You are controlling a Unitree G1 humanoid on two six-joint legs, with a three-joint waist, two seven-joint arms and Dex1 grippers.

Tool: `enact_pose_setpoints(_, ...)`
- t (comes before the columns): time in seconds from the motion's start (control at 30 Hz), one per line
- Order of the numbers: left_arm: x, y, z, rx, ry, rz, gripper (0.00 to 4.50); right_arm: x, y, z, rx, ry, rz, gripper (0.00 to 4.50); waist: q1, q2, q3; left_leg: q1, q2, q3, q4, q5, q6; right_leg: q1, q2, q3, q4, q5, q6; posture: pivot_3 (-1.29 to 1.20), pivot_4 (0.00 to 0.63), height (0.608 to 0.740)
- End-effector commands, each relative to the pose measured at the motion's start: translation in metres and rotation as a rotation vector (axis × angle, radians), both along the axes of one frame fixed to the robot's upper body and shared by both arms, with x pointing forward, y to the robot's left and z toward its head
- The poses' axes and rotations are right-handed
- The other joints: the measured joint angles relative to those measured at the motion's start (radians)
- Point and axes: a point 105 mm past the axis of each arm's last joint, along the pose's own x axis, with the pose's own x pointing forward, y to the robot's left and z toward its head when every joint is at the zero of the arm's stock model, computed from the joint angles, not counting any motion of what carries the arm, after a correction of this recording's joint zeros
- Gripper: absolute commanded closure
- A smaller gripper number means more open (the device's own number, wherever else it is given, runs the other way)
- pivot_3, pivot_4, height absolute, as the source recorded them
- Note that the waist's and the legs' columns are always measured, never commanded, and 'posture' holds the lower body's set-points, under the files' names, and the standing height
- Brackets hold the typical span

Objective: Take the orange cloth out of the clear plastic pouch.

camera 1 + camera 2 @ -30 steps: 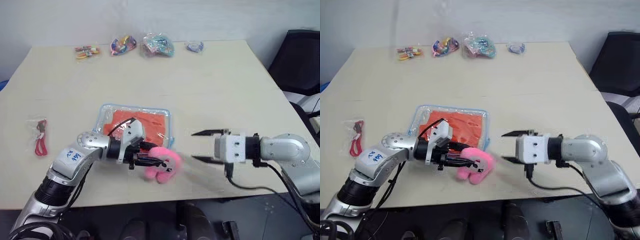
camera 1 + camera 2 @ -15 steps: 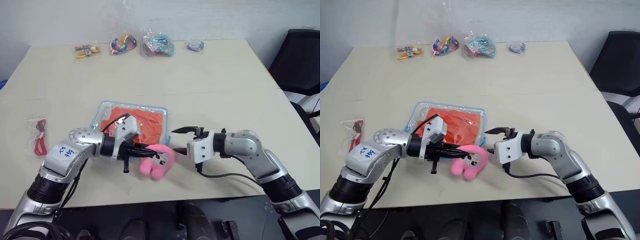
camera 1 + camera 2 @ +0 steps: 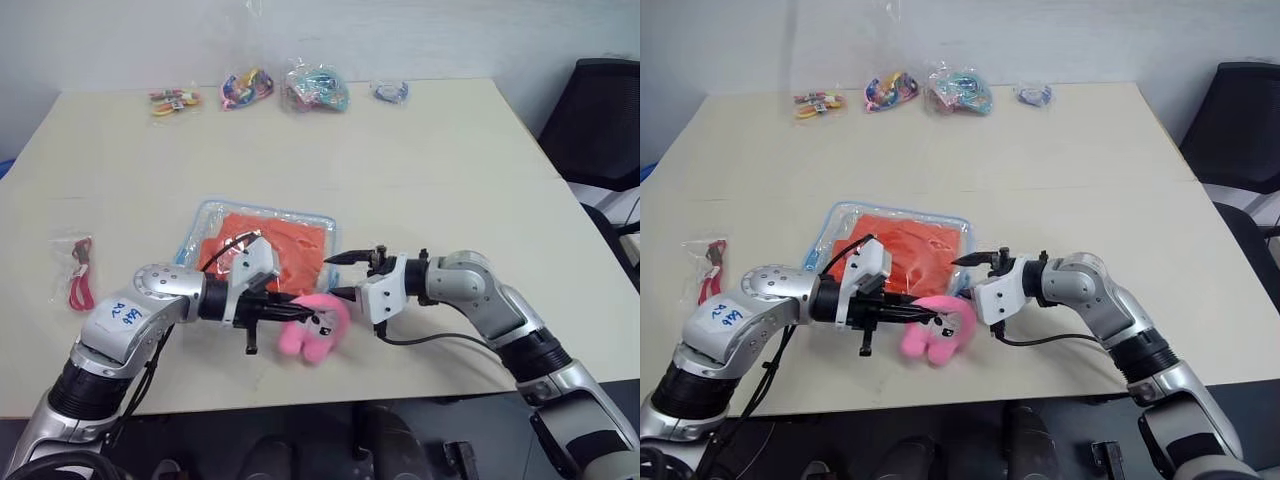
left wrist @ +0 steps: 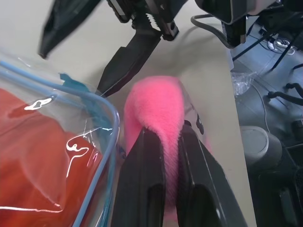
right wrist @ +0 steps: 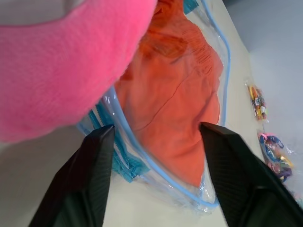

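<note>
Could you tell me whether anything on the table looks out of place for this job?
Yes: the left gripper is shut on the pink plush toy, not on a task item. The orange cloth sits inside the clear plastic pouch, and the right gripper has its jaws open at the pouch's near corner.

Two head cameras look down from up high at the whole counter (image 3: 420,160). Each arm camera looks along its own gripper, very close. All views share the pink toy (image 3: 312,325).
</note>
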Motion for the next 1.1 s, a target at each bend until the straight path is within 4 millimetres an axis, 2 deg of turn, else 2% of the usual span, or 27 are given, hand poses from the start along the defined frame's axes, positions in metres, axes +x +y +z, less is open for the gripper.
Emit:
enact_pose_setpoints(0.03,-0.004,-0.002,0.009,-0.021,-0.034,-0.017,4.50,-0.009,0.010,0.010,0.034,-0.024,0.064,2.93,-0.001,0.000,0.000,0.000,0.000,0.000,0.000,0.000,0.000,0.000,0.000,0.000,0.000,0.000,0.000,0.00,0.150,0.740)
enact_pose_setpoints(0.1,-0.003,-0.003,0.010,-0.023,-0.035,-0.014,4.50,-0.010,0.011,0.008,0.030,-0.023,0.069,3.61,0.000,0.000,0.000,0.000,0.000,0.000,0.000,0.000,0.000,0.000,0.000,0.000,0.000,0.000,0.000,0.00,0.150,0.740)
enact_pose_setpoints(0.33,-0.001,-0.002,0.010,-0.029,-0.036,-0.005,4.50,-0.012,0.010,0.003,0.018,-0.023,0.075,3.61,0.000,0.000,0.000,0.000,0.000,0.000,0.000,0.000,0.000,0.000,0.000,0.001,0.000,0.000,0.000,0.00,0.150,0.740)
enact_pose_setpoints(0.47,0.000,-0.003,0.009,-0.034,-0.032,0.000,4.50,-0.012,0.010,0.003,0.021,-0.018,0.081,4.46,0.000,0.000,0.000,0.000,0.000,0.000,0.000,0.000,0.000,0.000,0.000,0.001,0.000,0.000,0.000,0.00,0.150,0.740)
enact_pose_setpoints(0.7,0.003,0.002,0.008,-0.042,-0.022,0.031,4.50,-0.008,0.000,0.007,0.018,-0.046,0.054,4.46,0.000,0.000,0.000,0.000,0.000,-0.001,0.000,0.000,0.000,0.000,0.000,0.002,0.000,0.000,0.000,0.00,0.150,0.740)
enact_pose_setpoints(0.83,0.004,0.011,0.011,-0.058,-0.007,0.078,4.50,-0.004,-0.012,0.012,0.001,-0.074,0.022,4.46,0.000,0.000,0.000,0.000,0.000,-0.001,0.000,0.000,0.000,0.000,-0.001,0.003,0.000,0.000,0.000,0.00,0.150,0.740)
enact_pose_setpoints(1.1,-0.005,0.045,0.011,-0.058,0.040,0.190,4.50,0.000,-0.045,0.017,-0.076,-0.154,0.016,4.46,-0.001,0.000,0.000,0.000,0.002,-0.003,0.000,0.000,0.000,0.000,-0.001,0.005,0.000,0.000,0.000,0.00,0.150,0.740)
